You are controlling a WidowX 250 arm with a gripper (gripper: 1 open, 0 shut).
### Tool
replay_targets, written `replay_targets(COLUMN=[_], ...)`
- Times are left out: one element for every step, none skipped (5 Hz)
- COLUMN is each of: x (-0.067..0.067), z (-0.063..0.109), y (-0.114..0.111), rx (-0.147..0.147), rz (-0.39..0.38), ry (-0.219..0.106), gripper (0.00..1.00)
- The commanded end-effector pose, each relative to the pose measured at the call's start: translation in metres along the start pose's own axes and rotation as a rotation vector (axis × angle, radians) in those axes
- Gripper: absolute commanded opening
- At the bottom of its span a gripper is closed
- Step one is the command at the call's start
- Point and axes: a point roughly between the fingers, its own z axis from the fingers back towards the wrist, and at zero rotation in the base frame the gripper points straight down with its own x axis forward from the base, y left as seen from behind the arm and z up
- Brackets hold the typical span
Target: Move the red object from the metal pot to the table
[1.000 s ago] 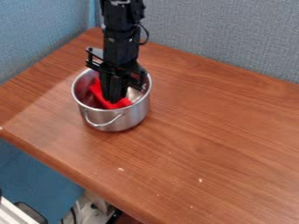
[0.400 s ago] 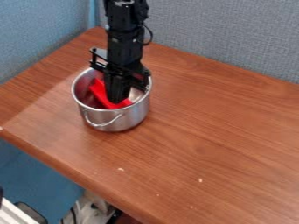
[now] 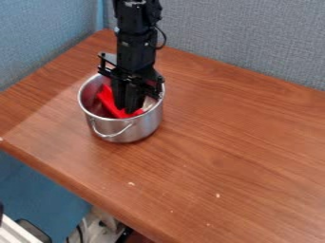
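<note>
- While the claw (image 3: 125, 102) hangs straight down inside the pot (image 3: 122, 112), its tips sit low among the red piece (image 3: 117, 106), which lies in the pot's bottom, showing mostly toward 7 o'clock of the claw.
- The jaws look nearly closed, but they don't seem to grip the red piece; the pot wall and the arm hide the contact itself, so this is a judgement, not a certainty.
- The step in hand reads as securing the grasp before any lift, so the squeeze should settle fully first.
- A good lift goes straight up, keeping to the pot's middle, since the piece is angular and could catch the rim or the wire handle (image 3: 113, 139) lying at 6 o'clock on the pot's front.
- If the pot rises or tips with the piece, the sensible response is to pause rather than pull harder.
- Once clear of the rim, bare desk (image 3: 235, 142) lies open toward 4 o'clock of the pot, well away from the edges.
- The piece should go down low and gently there, as hard plastic may skid or bounce on smooth wood.
</note>
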Motion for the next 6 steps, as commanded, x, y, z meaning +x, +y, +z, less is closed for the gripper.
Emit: replay_targets(x=[0.002, 0.002, 0.001, 0.001, 0.000, 0.000], z=[0.012, 0.015, 0.019, 0.025, 0.030, 0.036], y=[-0.002, -0.004, -0.005, -0.006, -0.007, -0.009], rx=[0.010, 0.008, 0.006, 0.006, 0.005, 0.002], rz=[-0.010, -0.017, -0.024, -0.031, -0.037, -0.043], ry=[-0.045, -0.048, -0.053, -0.059, -0.066, -0.072], gripper=[0.00, 0.00, 0.00, 0.00, 0.00, 0.00])
